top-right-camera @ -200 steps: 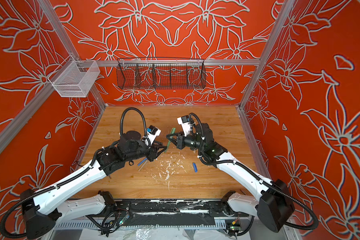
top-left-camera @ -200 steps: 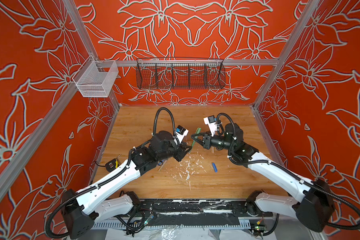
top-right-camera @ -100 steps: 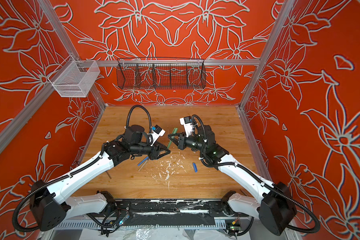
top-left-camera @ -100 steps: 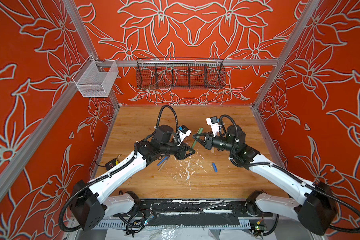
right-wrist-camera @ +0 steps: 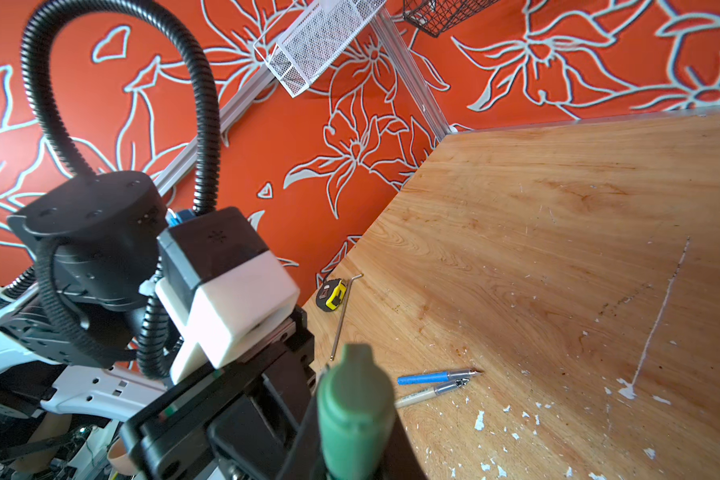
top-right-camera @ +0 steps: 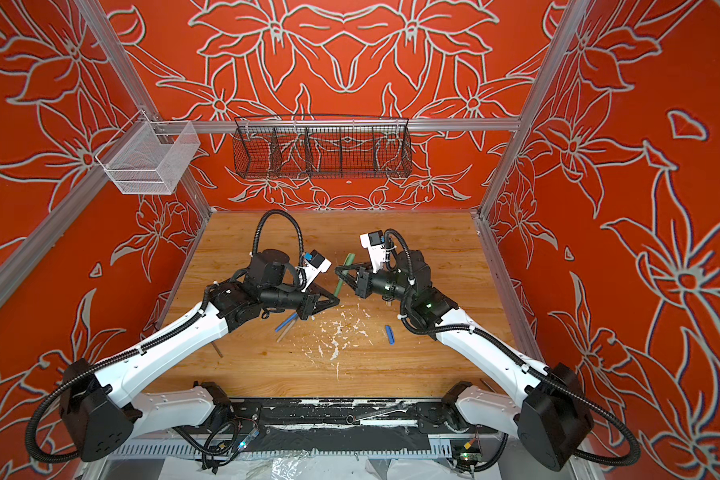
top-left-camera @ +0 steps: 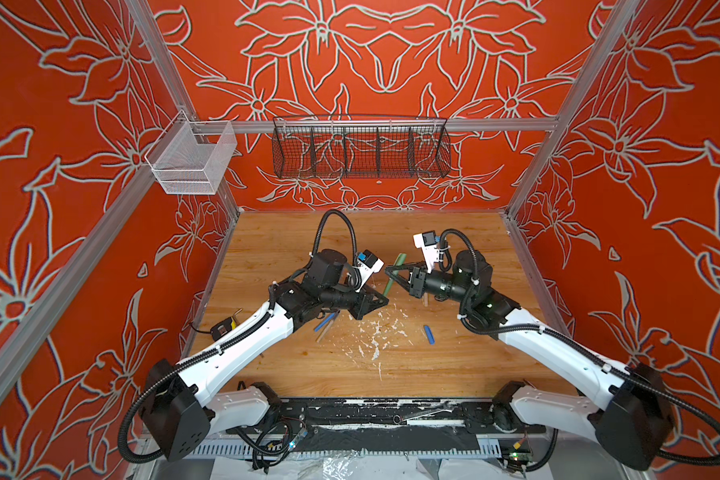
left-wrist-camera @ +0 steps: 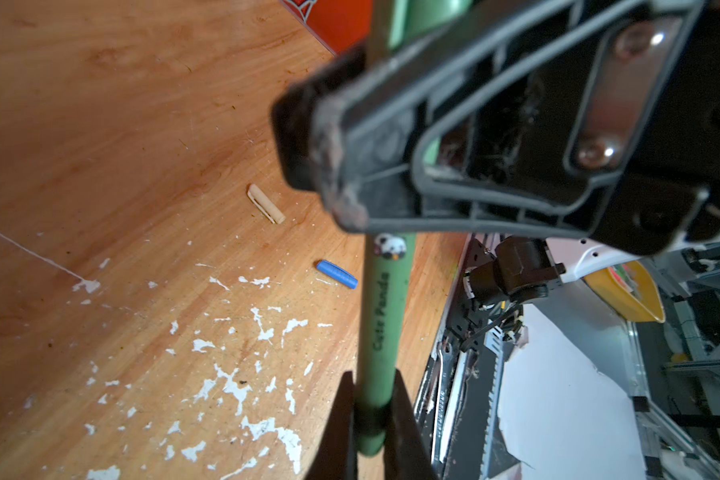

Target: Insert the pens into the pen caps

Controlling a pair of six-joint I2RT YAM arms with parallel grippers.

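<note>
"Seating the green pair, is it?"

"I judge so. The left gripper point(top-left-camera: 383, 300) reaches in low from the near left and points right. It is clamped on the tail of the green pen point(left-wrist-camera: 385, 316), above the middle of the table point(top-left-camera: 454, 365). The right gripper point(top-left-camera: 391, 273) points left and pinches the green cap point(right-wrist-camera: 354, 415) at the pen's far end."

"Next?"

"Open the right gripper, while the left keeps the pen. The blue pen point(top-left-camera: 324, 322), beige pen point(right-wrist-camera: 416, 398), beige cap point(left-wrist-camera: 265, 203) and blue cap point(top-left-camera: 429, 335) lie loose."
</note>
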